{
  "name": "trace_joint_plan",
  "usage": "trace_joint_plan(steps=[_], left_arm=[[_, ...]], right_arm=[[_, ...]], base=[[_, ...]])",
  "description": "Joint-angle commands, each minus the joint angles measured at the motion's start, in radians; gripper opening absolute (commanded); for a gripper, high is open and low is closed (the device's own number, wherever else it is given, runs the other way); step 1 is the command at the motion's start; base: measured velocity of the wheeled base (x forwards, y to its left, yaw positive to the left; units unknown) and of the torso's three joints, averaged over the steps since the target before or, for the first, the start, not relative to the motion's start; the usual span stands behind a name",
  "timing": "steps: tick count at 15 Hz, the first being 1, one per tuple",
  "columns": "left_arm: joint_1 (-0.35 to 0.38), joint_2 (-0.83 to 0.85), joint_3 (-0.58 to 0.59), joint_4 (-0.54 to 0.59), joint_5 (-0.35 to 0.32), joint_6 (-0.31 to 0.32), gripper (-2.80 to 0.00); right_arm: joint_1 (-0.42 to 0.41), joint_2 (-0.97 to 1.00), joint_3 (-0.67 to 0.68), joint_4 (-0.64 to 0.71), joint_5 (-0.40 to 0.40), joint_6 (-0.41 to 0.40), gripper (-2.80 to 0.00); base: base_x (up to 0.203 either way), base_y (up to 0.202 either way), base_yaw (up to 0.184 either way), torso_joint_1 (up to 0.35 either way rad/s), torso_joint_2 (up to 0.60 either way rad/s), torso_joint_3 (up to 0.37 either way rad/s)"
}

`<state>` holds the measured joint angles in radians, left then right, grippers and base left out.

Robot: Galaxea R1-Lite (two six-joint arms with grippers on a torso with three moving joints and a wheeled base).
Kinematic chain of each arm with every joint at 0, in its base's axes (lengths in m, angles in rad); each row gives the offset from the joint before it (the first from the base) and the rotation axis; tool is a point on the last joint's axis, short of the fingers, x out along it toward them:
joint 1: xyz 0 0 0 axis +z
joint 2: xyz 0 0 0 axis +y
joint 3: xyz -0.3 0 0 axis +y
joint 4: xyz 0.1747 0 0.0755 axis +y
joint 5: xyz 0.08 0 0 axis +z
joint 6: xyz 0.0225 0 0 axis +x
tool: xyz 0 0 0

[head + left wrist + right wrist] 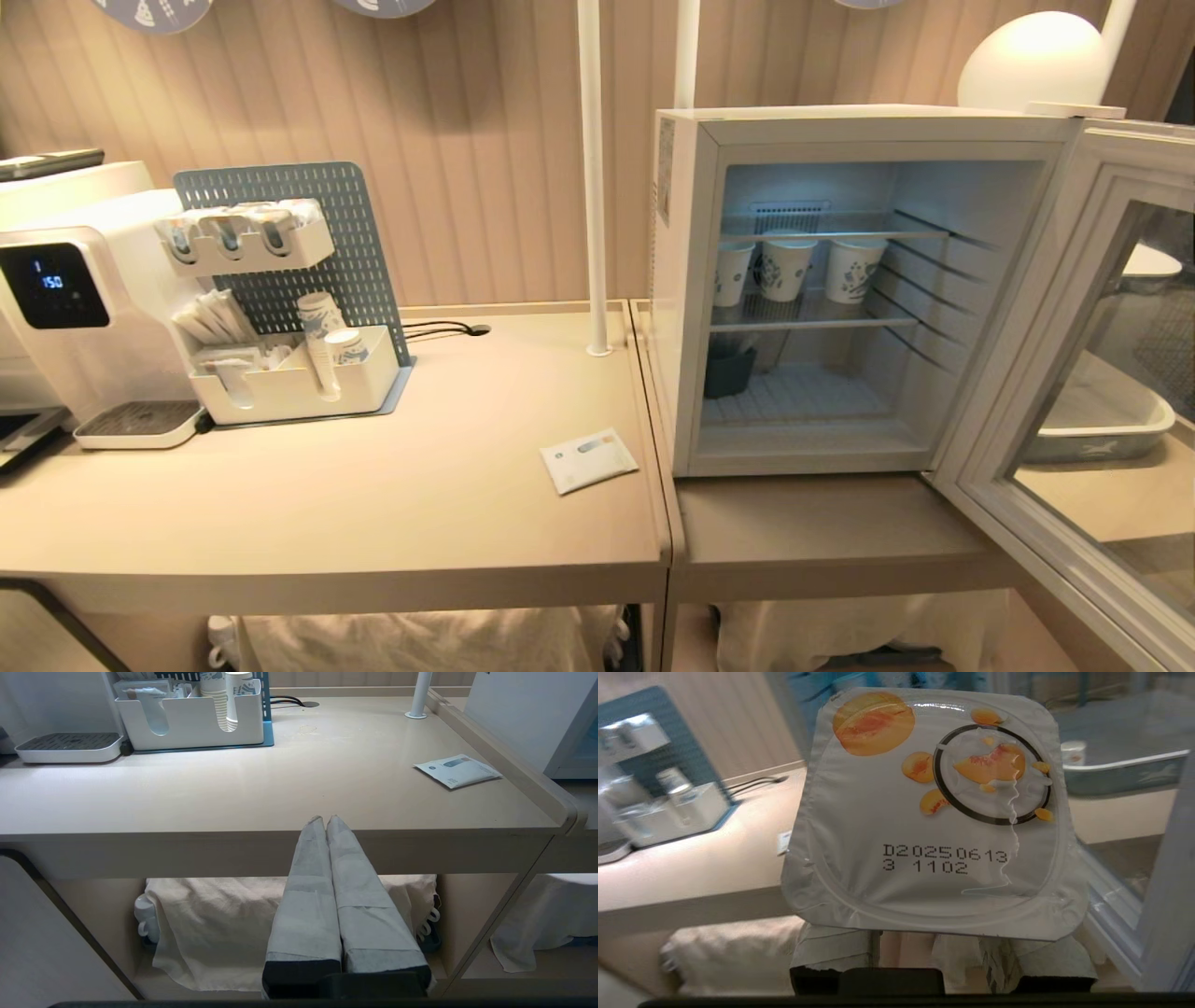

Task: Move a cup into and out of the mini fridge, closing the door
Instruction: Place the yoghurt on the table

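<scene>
The cup (924, 812), a small white pot with a peach-printed foil top, fills the right wrist view. My right gripper (906, 956) is shut on it, and the padded fingers (831, 952) show only beneath the foil rim. In the head view the mini fridge (686, 280) stands on the right-hand table with its door (1074, 392) swung wide open to the right. Neither arm appears in the head view. My left gripper (325, 820) is shut and empty, hanging below the table's front edge (187, 851).
Three tall paper cups (784, 269) stand on the fridge's lower glass shelf and a dark container (728, 369) sits below. A flat sachet (588, 459) lies near the table's right edge. A cup organiser (299, 373) and a dispenser (65, 299) stand at the left.
</scene>
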<state>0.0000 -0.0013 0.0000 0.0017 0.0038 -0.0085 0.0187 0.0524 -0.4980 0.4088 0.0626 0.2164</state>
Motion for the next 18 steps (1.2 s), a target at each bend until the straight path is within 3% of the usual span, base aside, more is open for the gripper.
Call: trace_joint_plan(steps=[1, 3, 4, 7, 15, 18], left_arm=[[0.0, 0.001, 0.002, 0.0, 0.001, -0.001, -2.8], [0.0, 0.001, 0.002, 0.0, 0.001, -0.001, -2.8], [0.0, 0.001, 0.002, 0.0, 0.001, -0.001, -2.8], [0.0, 0.001, 0.002, 0.0, 0.001, -0.001, -2.8], [0.0, 0.001, 0.002, -0.001, 0.001, -0.001, -2.8], [0.0, 0.001, 0.002, -0.001, 0.001, -0.001, -2.8]], right_arm=[[-0.008, -0.057, 0.206, -0.22, -0.05, -0.051, -2.8], [-0.011, -0.055, 0.435, -0.466, -0.081, -0.169, -2.8], [-0.011, -0.054, 0.493, -0.497, -0.083, -0.201, -2.8], [-0.012, -0.051, 0.499, -0.358, -0.063, -0.249, -2.8], [-0.013, -0.049, 0.498, -0.403, -0.061, -0.223, -2.8], [-0.013, -0.049, 0.498, -0.403, -0.061, -0.223, -2.8]], base=[[0.0, 0.0, 0.0, 0.0, 0.0, 0.0], [0.0, 0.0, 0.0, 0.0, 0.0, 0.0], [0.0, 0.0, 0.0, 0.0, 0.0, 0.0], [0.0, 0.0, 0.0, 0.0, 0.0, 0.0], [0.0, 0.005, -0.001, 0.001, 0.0, 0.0], [0.0, 0.144, -0.007, 0.007, 0.0, 0.001]])
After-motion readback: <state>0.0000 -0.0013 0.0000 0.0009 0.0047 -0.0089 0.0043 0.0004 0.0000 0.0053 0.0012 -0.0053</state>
